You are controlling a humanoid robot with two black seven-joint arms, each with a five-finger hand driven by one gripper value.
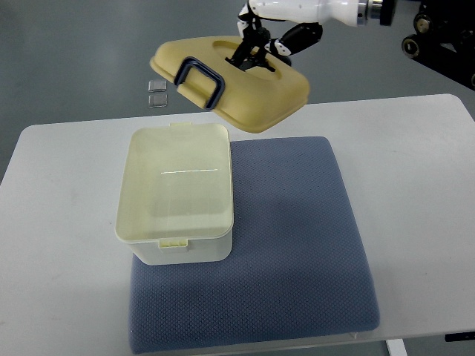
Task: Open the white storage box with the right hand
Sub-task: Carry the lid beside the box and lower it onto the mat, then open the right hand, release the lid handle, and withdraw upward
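I am holding the pale yellow plastic lid [245,96] of the storage box up in the air with my right hand [256,48], whose white-and-black arm is reaching in from the upper right of the view. My dark fingers [249,53] are gripping down into the recess in the lid's top, so the hand is clenched on the lid (I cannot make out each finger separately). The lid is hanging tilted, its dark blue loop handle [200,80] pointing toward the left and slightly down, and it is hovering above the far edge of the white worktop [59,193], clear of the box below. The cream-white rectangular plastic storage box [177,194] is standing open and upright, its inside bare, with a small latch tab on its near rim. It is sitting on the left part of a blue-grey textured fabric mat [297,245], its left side overhanging onto the worktop. Beyond the worktop's far edge, on the grey floor, two small clear square pieces [156,93] are lying one just beside the other, near the lid's left end. Dark machinery with black wheels [434,33] is showing at the upper right corner.
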